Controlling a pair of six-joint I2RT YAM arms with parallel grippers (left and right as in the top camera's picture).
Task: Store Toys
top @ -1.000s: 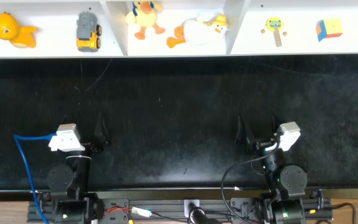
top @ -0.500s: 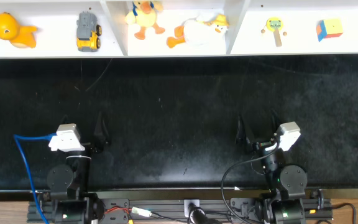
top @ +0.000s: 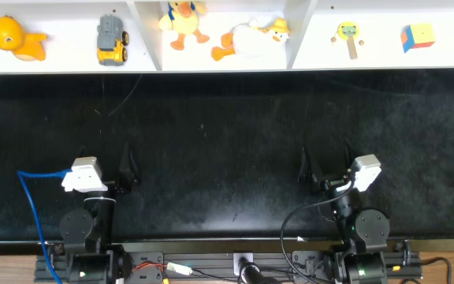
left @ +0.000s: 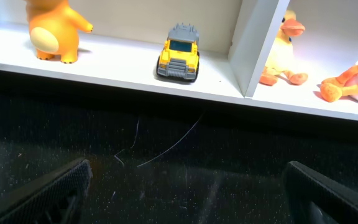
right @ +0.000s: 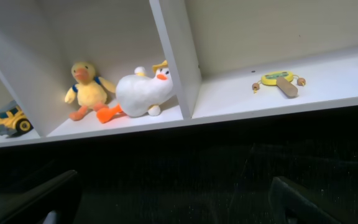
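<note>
Left gripper [top: 106, 162] and right gripper [top: 326, 164] stood over the black mat [top: 227, 126], fingers spread, holding nothing. The white shelf [top: 211, 65] held the toys: orange figure [top: 16, 37] and yellow truck [top: 112, 41] in the left compartment; yellow plush duck [top: 183, 22] and white plush duck [top: 252, 39] in the middle; rattle [top: 347, 35] and multicoloured cube [top: 417, 36] in the right.

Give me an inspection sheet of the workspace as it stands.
Surface: black mat with faint pale marks.
Job's things: orange plastic figure and yellow-grey toy truck in left compartment; yellow plush duck and white plush duck in middle; yellow-green wooden-handled rattle and multicoloured cube in right.
Clutter: nothing seen.
Pincers: left pincer and right pincer open, empty, well above the mat near their bases.
Cables: blue cable by left base; black cable by right base.
Surroundings: white three-compartment shelf along the mat's far edge.
</note>
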